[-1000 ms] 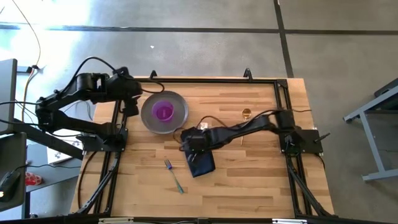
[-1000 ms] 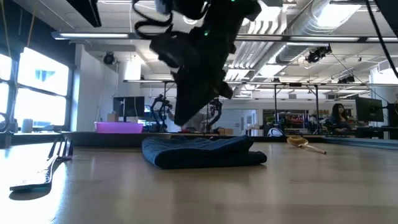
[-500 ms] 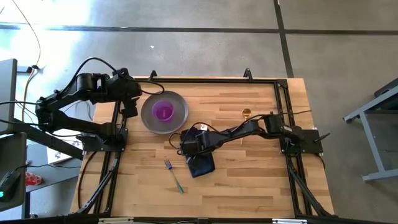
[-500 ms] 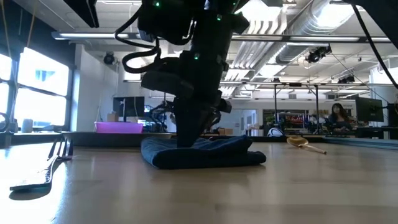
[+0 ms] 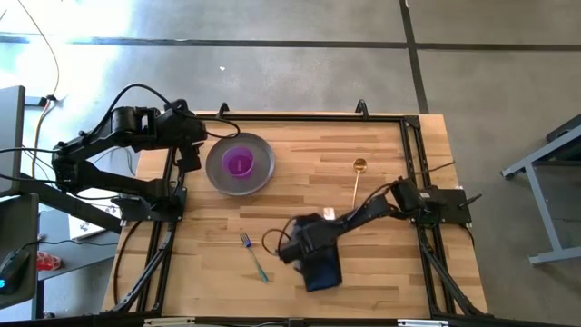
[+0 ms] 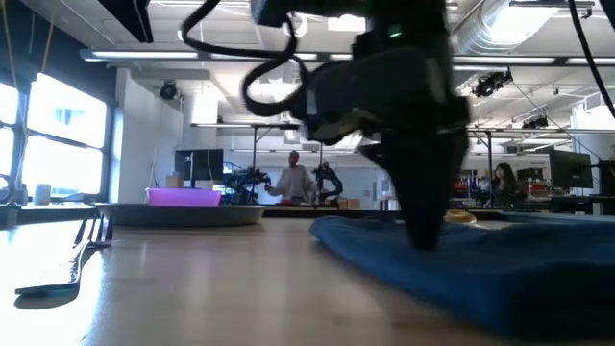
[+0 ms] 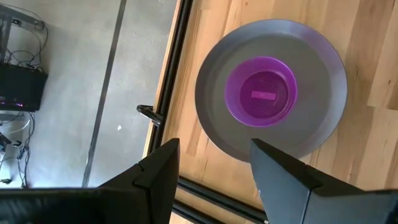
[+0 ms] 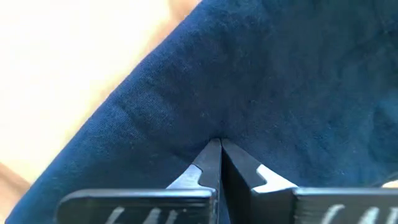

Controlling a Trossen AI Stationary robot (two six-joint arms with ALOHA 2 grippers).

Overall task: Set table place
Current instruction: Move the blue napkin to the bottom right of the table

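The folded navy napkin lies flat on the table, near the front edge and right of centre. My right gripper is shut with its tips on the napkin; the low view shows it too. The teal-handled fork lies left of the napkin. The gold spoon lies farther back on the right. The purple bowl sits in the grey plate at the far left. My left gripper is open and empty beside the plate's left rim. My right gripper has its shut fingertips on the napkin's top face, coming from above and pointing down. The cloth puckers slightly at the tips; whether a bit of cloth is caught between them cannot be told. The napkin lies flat on the table.
The black rail frame runs around the table's edges. Bare wood shows between the plate and the spoon and to the right of the napkin. The low view looks into a workshop room with people far behind the table.
My right gripper came down onto the napkin, then went toward the table's near edge and a little to the right. The napkin slid along the table with it, flat, from right of the fork's tines to a spot nearer the front edge.
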